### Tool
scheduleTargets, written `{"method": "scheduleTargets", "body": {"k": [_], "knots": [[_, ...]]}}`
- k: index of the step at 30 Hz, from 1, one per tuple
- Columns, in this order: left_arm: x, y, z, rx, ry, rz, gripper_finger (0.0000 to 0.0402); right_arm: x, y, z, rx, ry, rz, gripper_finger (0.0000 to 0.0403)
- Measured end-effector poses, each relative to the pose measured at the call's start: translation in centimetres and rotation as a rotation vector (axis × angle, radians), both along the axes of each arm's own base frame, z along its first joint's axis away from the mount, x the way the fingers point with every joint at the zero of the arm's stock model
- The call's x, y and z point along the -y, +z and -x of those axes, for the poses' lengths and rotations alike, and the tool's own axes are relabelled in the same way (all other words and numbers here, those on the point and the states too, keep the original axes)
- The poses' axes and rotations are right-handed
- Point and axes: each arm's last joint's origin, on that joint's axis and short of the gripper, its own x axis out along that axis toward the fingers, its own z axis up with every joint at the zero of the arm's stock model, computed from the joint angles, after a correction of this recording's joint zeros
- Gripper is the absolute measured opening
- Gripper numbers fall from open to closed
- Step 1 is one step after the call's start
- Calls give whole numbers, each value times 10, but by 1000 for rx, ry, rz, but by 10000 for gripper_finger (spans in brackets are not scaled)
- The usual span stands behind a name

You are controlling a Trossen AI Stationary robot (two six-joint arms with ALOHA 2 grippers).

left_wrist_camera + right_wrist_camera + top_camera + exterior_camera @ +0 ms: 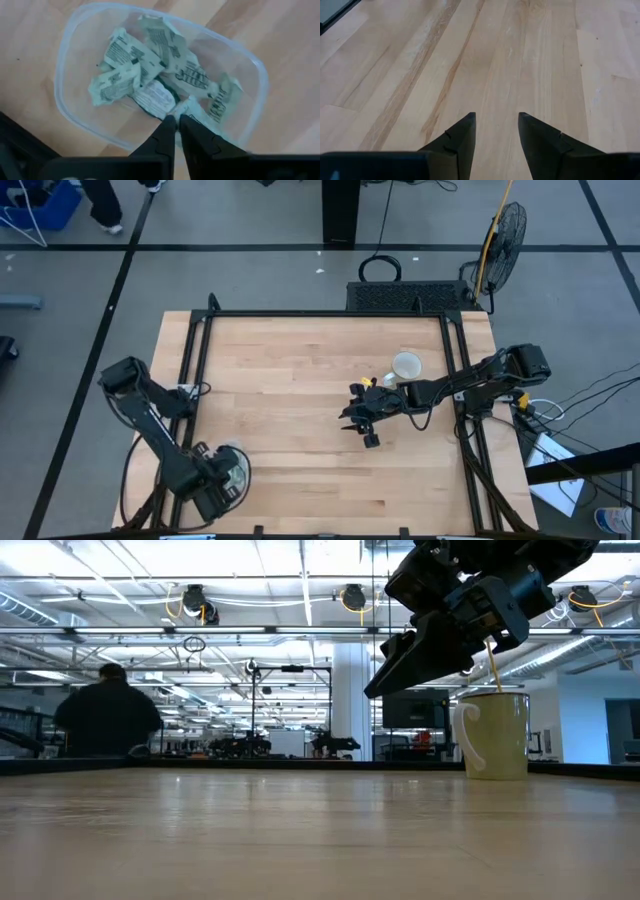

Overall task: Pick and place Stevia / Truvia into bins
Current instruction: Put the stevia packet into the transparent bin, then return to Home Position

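Left gripper (175,131): fingers pressed together, nothing visibly between them, poised over the bin (70,60) at the table's near left corner. Bin: clear, thin-walled plastic with rounded rim; resting on the table (300,380). Contents: Stevia packets (150,70), crumpled pale green-and-white paper with printed text, heaped loosely inside.

Right gripper (496,131): fingers parted, empty, hanging above bare wood right of centre. Mug (495,735): cream ceramic, handled, upright just beyond that gripper. Table: pale plank wood with a dark metal frame. Person (108,715): far background, beyond the table.
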Motion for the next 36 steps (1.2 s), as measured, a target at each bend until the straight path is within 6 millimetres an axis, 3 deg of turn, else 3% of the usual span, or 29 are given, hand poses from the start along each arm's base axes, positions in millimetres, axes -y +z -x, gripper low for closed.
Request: {"method": "scheduleTargets", "body": {"k": [15,20,27,36], "knots": [[-20,-7,-18,-46,81,-93,117,0,0,0,1,-4,-1,142],[-37,3,-31,-3,105,-89,110,1,21,8,59,-6,-10,141],[-74,50,-23,265,-70,-314,108,7,77,50,162,-6,-20,141],[-137,117,37,565,-110,-586,108,18,132,123,338,-14,-40,141]]}}
